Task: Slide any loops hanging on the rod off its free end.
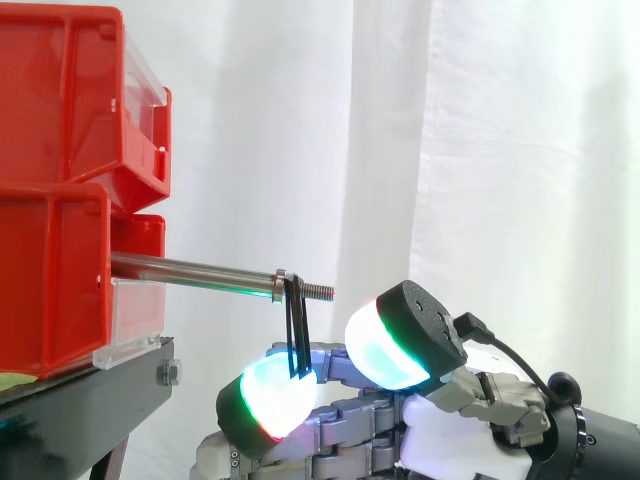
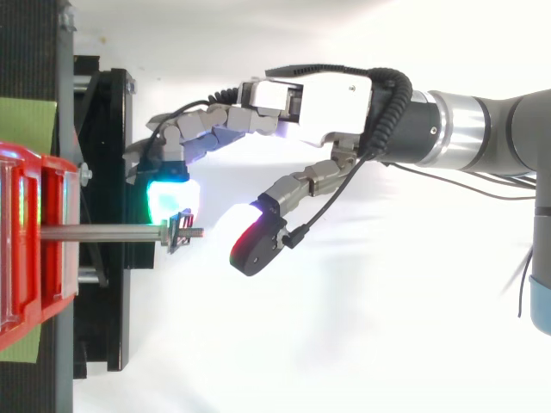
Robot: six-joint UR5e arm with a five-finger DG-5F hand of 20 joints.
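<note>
Loop near rod's threaded tip, spread fingers just beside

We see two red bins stacked at the left on a black stand, before a white curtain. From the lower bin a metal rod reaches right, sloping slightly down, and ends in a threaded tip. A thin black loop hangs on the rod just short of that thread and drops straight down. We find the hand low at the right, below the rod's free end, its fingers spread and relaxed. Two fingertips glow white and green with red edges. The loop's lower end meets the left one, touching or just in front, we cannot tell which. The other sits right of the loop, apart from it.
</note>
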